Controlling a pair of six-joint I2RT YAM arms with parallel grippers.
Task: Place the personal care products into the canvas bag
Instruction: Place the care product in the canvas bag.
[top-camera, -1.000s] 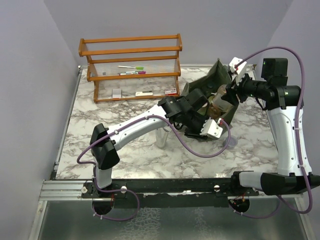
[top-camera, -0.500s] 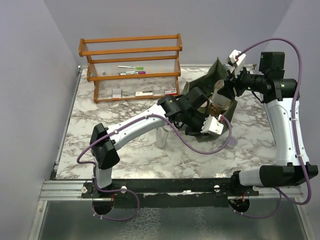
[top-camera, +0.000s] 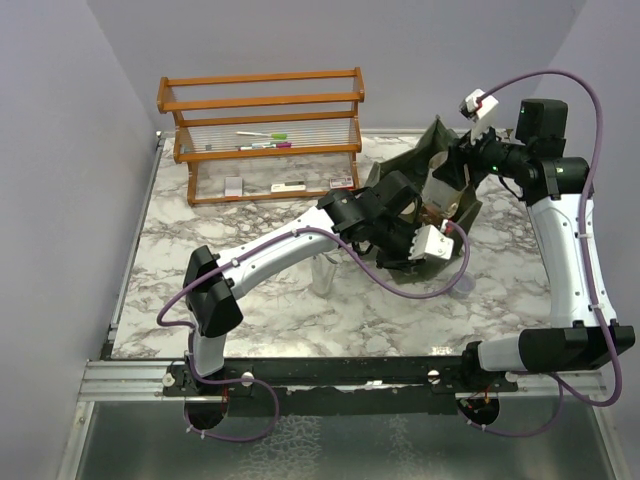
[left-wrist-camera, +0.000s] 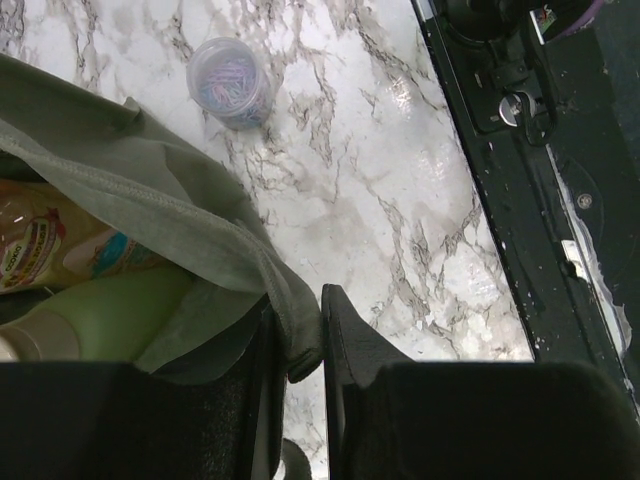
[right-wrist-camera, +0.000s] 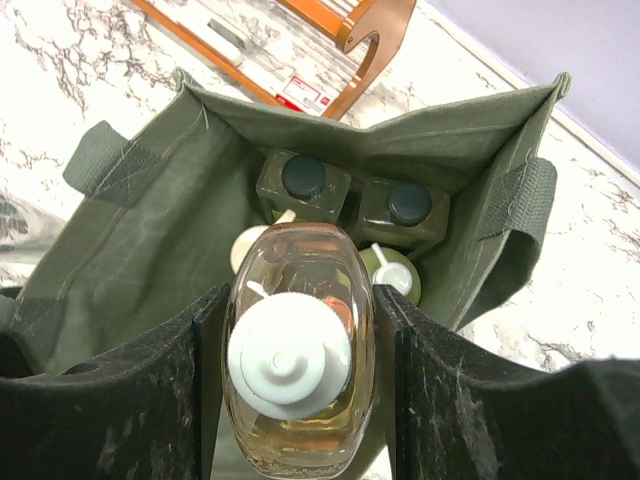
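Over the canvas bag (right-wrist-camera: 140, 220), the right gripper (right-wrist-camera: 298, 320) has raised its bottle (right-wrist-camera: 300, 255).

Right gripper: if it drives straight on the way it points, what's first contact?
The right gripper is shut on an amber bottle, pointing down into the open canvas bag. First contact would likely be that bottle's base on the white-capped green bottle or its neighbours packed below; depth is unclear.

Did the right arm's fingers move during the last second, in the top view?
Yes. The right fingers, holding the amber bottle, have shifted up the picture and slightly left, nearer the level of the fixed wooden rack.
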